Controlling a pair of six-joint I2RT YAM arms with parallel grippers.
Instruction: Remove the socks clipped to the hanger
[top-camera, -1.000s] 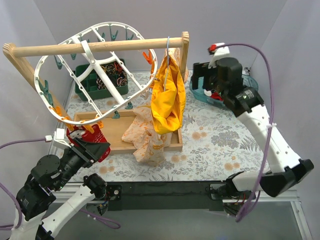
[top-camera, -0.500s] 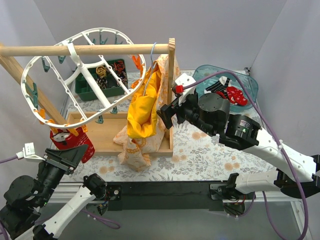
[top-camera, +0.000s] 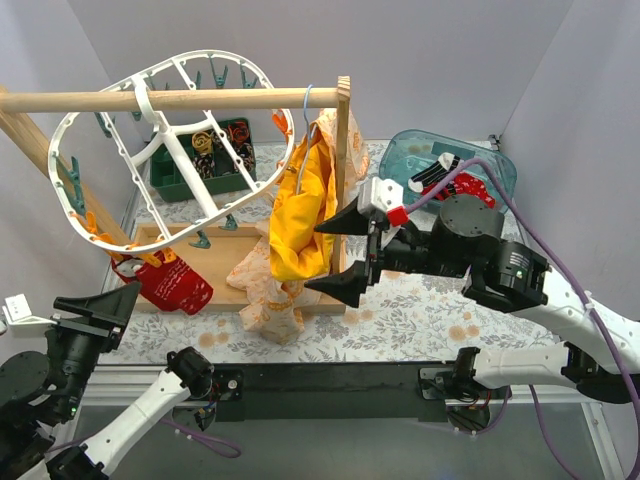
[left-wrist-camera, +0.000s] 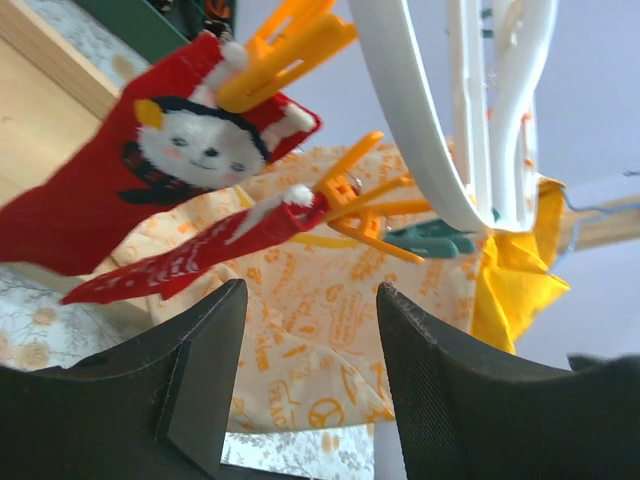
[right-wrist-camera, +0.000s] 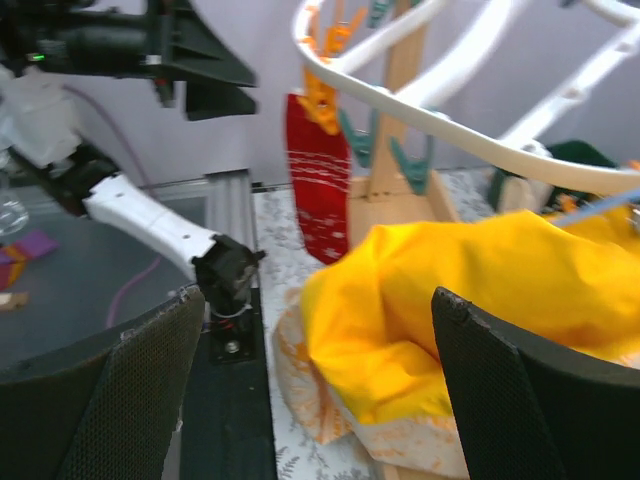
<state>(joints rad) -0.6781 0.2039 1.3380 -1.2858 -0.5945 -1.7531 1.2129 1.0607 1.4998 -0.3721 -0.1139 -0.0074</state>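
Note:
The white oval hanger (top-camera: 180, 160) hangs tilted on the wooden rail (top-camera: 200, 98). Two red socks (top-camera: 165, 282) hang from orange pegs at its lower left rim. In the left wrist view one sock shows a penguin (left-wrist-camera: 150, 190) and a thinner one (left-wrist-camera: 190, 260) sits below it, each under an orange peg (left-wrist-camera: 285, 40). My left gripper (top-camera: 105, 308) is open and empty, below and left of them. My right gripper (top-camera: 328, 255) is open wide and empty, right beside the yellow garment (top-camera: 305, 220). A red sock and a black-and-white sock (top-camera: 450, 180) lie in the teal tub (top-camera: 405, 150).
The yellow garment hangs on a light-blue hanger (top-camera: 303, 105) next to the rail's right post (top-camera: 343, 150). A pale orange-printed cloth (top-camera: 262, 285) drapes over the wooden tray (top-camera: 215, 265). A green bin (top-camera: 175, 175) stands behind the hanger.
My right gripper swung from the teal tub to the yellow garment and now stands wide open. My left gripper drew back left from the red socks.

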